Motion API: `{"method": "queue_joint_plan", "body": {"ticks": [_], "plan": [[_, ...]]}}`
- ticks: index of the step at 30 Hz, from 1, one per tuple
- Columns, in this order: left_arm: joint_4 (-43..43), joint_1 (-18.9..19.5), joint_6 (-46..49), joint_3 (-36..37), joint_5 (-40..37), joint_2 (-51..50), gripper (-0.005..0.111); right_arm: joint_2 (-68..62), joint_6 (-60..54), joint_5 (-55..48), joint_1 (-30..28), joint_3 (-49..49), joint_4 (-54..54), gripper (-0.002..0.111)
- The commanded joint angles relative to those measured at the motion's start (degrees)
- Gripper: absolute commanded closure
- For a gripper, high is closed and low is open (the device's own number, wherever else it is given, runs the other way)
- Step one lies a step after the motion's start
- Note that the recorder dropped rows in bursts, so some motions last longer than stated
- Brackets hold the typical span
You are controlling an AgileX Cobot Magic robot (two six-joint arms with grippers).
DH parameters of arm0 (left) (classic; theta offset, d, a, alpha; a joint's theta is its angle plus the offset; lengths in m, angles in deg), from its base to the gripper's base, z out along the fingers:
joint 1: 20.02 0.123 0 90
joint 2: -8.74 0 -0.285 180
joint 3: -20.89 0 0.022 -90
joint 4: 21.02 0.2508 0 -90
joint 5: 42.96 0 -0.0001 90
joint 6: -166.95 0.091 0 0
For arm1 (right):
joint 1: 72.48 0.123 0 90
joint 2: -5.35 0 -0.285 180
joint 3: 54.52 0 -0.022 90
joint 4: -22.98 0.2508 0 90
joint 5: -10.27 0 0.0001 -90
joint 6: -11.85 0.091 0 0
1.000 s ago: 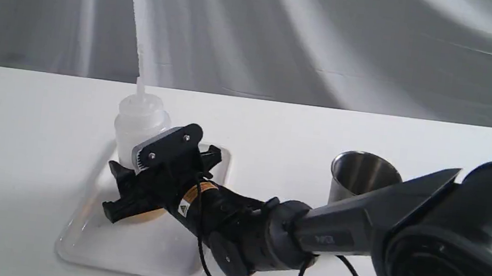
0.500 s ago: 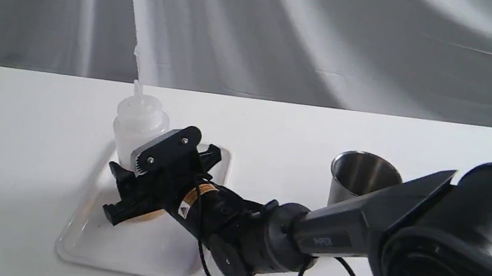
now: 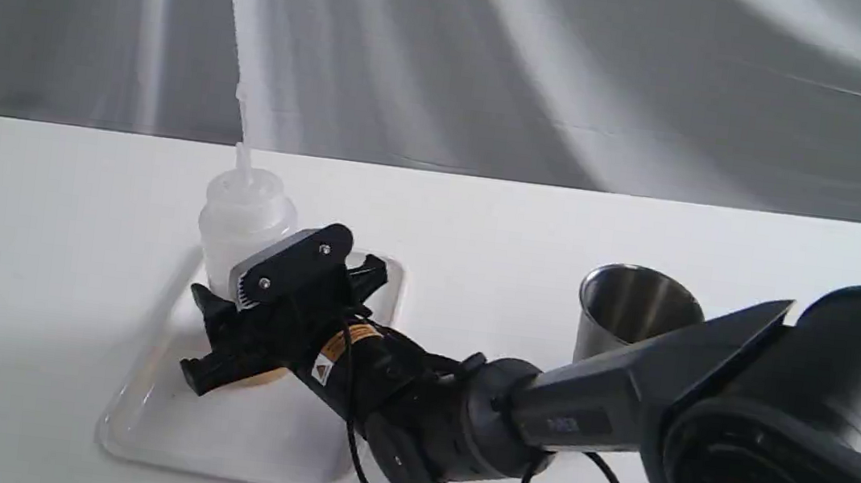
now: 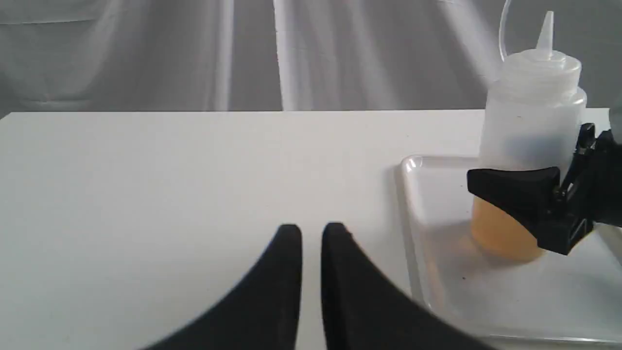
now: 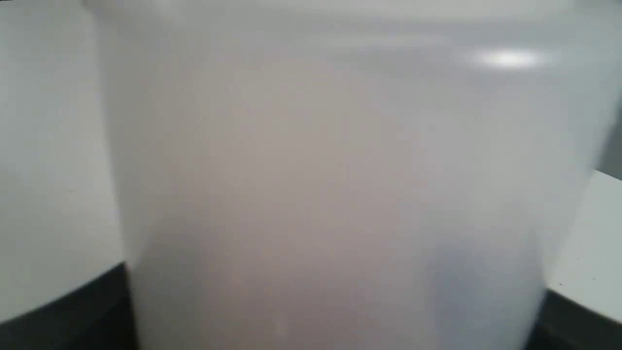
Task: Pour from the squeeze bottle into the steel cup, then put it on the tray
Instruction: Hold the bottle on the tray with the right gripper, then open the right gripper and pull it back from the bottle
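The right gripper [image 3: 213, 334] has its jaws closed on the lower half of the bottle [image 3: 241, 228], one finger on each side. The bottle stands upright on the tray [image 3: 213, 444], near its middle, with amber liquid at its base. The cup [image 3: 630, 305] stands well apart on the table [image 3: 35, 229], to the right. The left gripper [image 4: 311, 243] hangs beside the tray, jaws nearly together and empty.
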Motion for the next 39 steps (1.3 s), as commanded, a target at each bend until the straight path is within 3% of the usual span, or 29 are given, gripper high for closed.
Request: {"method": "queue_joint_plan", "body": {"ticks": [1,6,10,21,39], "plan": [[0.02,-0.3,-0.24,0.25,0.41,0.15,0.098,0.28,0.31,1.33,0.17,-0.37,0.32,0.046],[0.02,-0.3,-0.12,0.25,0.41,0.15,0.098,0.28,0.31,1.23,0.17,-0.37,0.32,0.023],[0.02,-0.3,-0.12,0.25,0.41,0.15,0.098,0.28,0.31,0.29,0.17,-0.37,0.32,0.014],[0.02,-0.3,-0.22,0.25,0.41,0.15,0.098,0.28,1.74,-0.58,0.17,-0.37,0.32,0.003],[0.02,-0.3,-0.13,0.25,0.41,0.15,0.098,0.65,4.75,-1.82,0.88,-0.37,0.32,0.003]]}}
